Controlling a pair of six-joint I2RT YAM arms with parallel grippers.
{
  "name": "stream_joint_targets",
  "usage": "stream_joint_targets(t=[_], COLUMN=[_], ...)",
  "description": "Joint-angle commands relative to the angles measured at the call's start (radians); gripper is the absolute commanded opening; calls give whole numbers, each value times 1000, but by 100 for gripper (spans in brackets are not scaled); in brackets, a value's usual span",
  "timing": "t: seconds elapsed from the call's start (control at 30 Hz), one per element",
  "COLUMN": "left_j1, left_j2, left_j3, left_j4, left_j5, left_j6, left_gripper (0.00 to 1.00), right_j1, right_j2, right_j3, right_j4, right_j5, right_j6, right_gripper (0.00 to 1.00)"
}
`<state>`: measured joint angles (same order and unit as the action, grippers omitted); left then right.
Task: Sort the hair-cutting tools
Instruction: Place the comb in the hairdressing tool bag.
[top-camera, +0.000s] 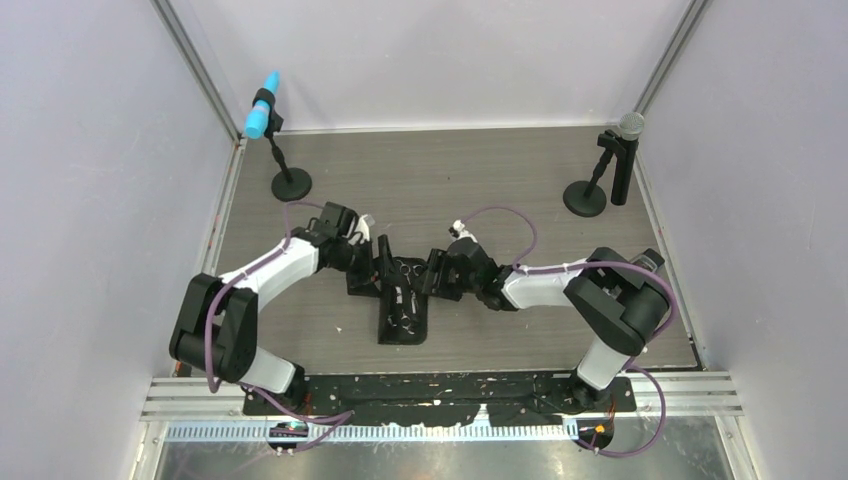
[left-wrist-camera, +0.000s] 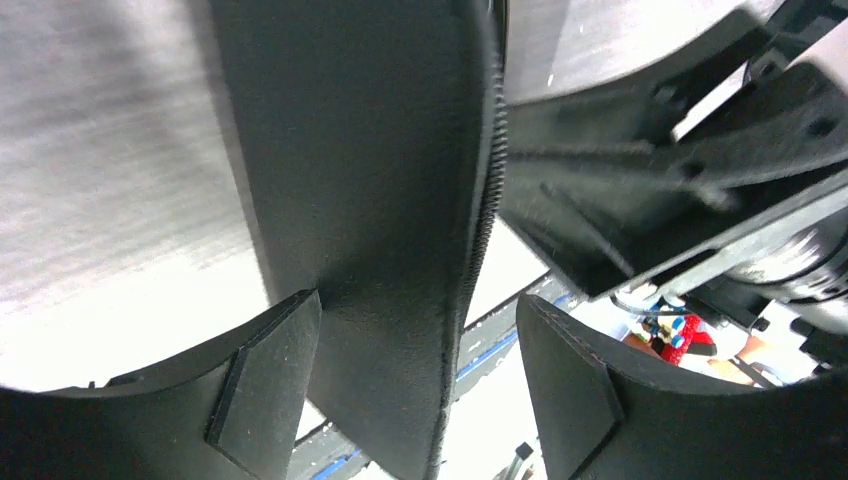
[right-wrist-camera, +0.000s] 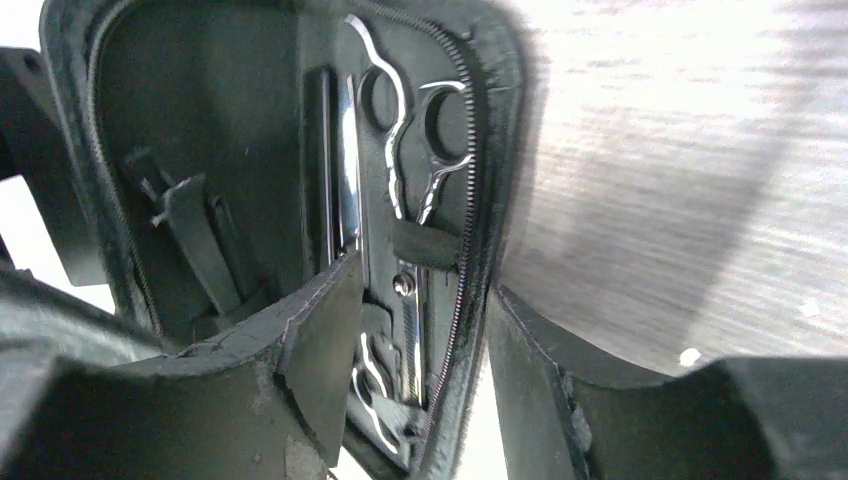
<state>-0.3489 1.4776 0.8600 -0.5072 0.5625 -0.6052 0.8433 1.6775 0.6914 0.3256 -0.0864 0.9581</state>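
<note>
Seen from above: grey desk (top-camera: 480, 190), open black zip case (top-camera: 400, 325) at its middle. Strapped inside the case, silver scissors (right-wrist-camera: 392, 140), with a second pair (right-wrist-camera: 372, 385) below. Left claw (top-camera: 372, 262) with fingers apart, straddling the left flap. Right claw (top-camera: 432, 275) likewise apart, astride the right zip edge.

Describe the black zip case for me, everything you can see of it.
The black zip case lies open on the wood-grain table, between the two arms. It looks like matte, grained black material, with a zipper running round its rounded edge. Inside, a dark strap holds silver scissors with ring handles. The left gripper straddles one raised flap. The right gripper straddles the zipped wall, one of its fingers inside the case and one outside, with a gap showing.
</note>
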Motion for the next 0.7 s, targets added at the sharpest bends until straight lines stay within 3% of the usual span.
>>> stream_joint_targets(t=[0.0,0.23,0.5,0.67], left_j1=[-60,-132,-180,-180], left_j2=[-61,-43,-70,-131], left_j3=[-45,-74,-27,-58], left_j4=[80,154,104,42], left_j5=[30,-19,-126,-235], left_j6=[-94,-181,-201,-189], left_gripper=[74,73,70,66], right_j1=[-40,-77,-89,-96], right_j2=[12,18,-109,-225], right_j3=[74,167,59,24], right_j4=[-46,-108,-124,-249], right_j5=[-25,-40,19,100], right_j6=[-109,-252,-306,-387], right_gripper=[56,55,58,59])
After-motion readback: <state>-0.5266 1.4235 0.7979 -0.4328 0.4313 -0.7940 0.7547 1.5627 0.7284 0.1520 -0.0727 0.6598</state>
